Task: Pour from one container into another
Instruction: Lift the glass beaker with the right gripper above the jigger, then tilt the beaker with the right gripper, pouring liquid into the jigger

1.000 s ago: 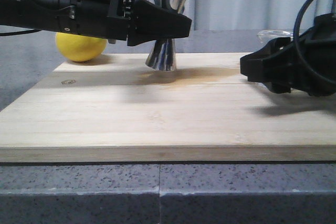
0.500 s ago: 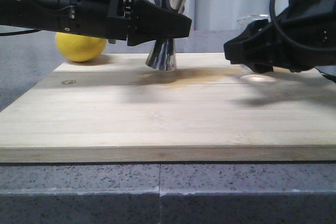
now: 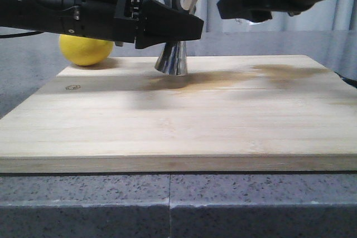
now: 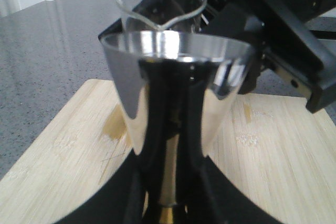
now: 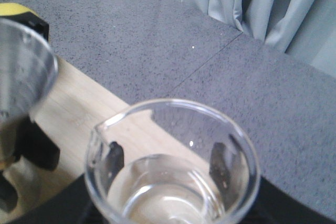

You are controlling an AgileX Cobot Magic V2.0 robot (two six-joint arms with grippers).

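a yellow lemon (image 3: 85, 49) is seen at the far left, behind the left arm, resting on the grey surface (image 3: 167, 204) beside the wooden board (image 3: 184, 121). the left gripper (image 3: 187, 26) is held level over the board, its fingers (image 3: 167, 23) clamped on the narrow waist of the steel jigger (image 4: 176, 77), which is kept upright with its foot on the board and its open mouth facing up. to the right, the right gripper (image 3: 234, 4) is raised clear of the board, its fingers (image 5: 218, 161) closed on the glass beaker (image 5: 173, 166) (both pads are seen through the glass). the beaker is held tilted, its mouth leaning toward the jigger, with clear liquid low inside. its pouring lip is pointed toward the jigger, which lies just beyond the right fingers on the lip side, the beaker rim slightly higher than the jigger mouth. a further tilt toward that side appears to be what is called for next.
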